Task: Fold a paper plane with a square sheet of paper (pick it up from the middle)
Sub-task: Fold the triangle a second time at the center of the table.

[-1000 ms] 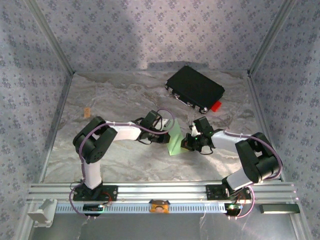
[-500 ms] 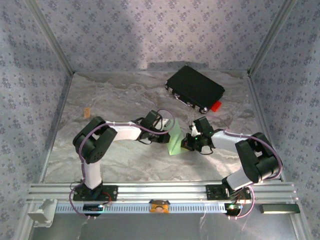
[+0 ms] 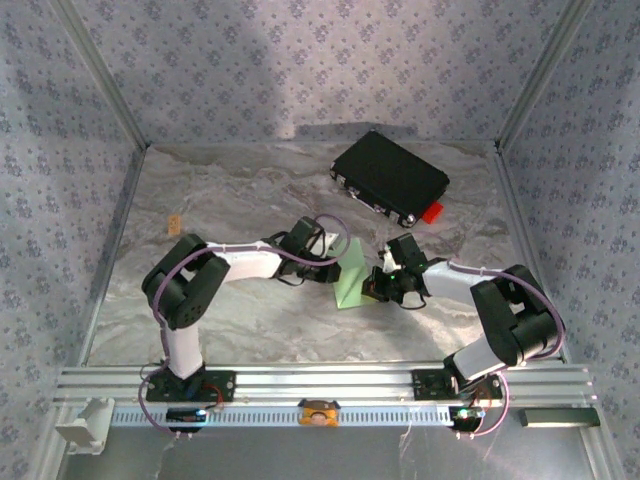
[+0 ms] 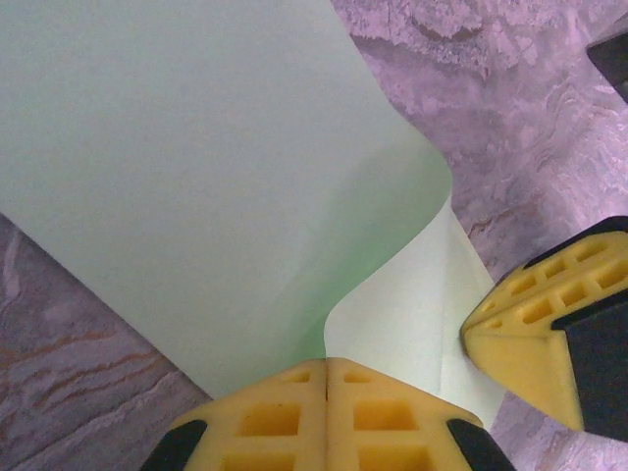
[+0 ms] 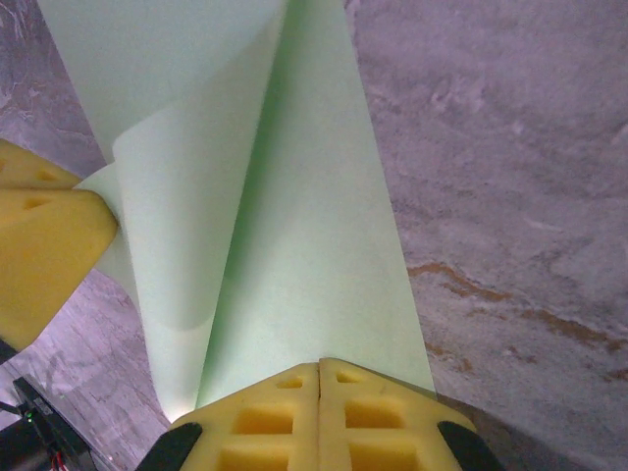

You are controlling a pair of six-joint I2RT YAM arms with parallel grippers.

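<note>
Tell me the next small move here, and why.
Probably lower the square sheet of paper onto the table to press its bend flat: the left fingers and right fingers are both shut on it, and it curls loosely between them.

Left hand (image 4: 327, 365) clamps the curled green sheet (image 4: 196, 177).

The pale green, unmarked square sheet of paper (image 3: 349, 278) is curling into a loose fold, lying low over the table near the surface's (image 3: 230, 200) middle.
</note>
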